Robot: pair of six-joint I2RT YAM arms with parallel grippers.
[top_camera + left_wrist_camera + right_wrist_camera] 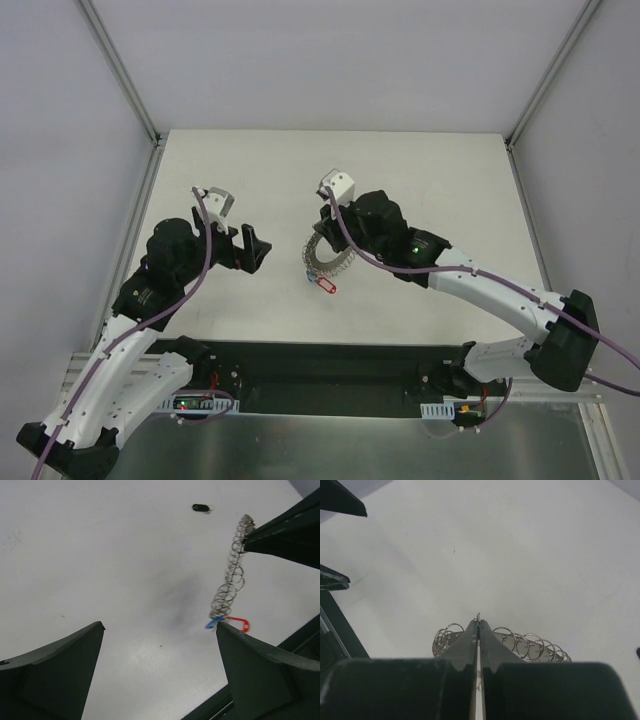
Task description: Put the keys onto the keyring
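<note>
Since the left gripper [262,248] hangs at left-centre of the overhead view with its fingers [60,670] wide apart and nothing between them, the step in hand reads as the set-up: the ring is secured and no key is threaded yet. The left arm is folded at the elbow, its forearm reaching in from the lower left and its gripper aimed rightward at the ring, well above the tabletop [420,170].

In the middle of the overhead view the keyring [231,575] hangs on edge, its lower rim well clear of the tabletop with the blue tag [212,624] and red tag [239,625] dangling from it. One small black key [201,507] lies flat near the top of the left wrist view, well apart from the ring; I cannot find a second.

To the right, the right gripper [478,625] has its fingers [462,645] pressed together on the ring's upper rim, wire loops [525,646] fanning out on either side. That arm sweeps in a long arc from the lower right, wrist bent down over the ring.

The next move probably falls to the left arm: travel to the ring's free side and pinch it cleanly while the right holds the ring steady.
</note>
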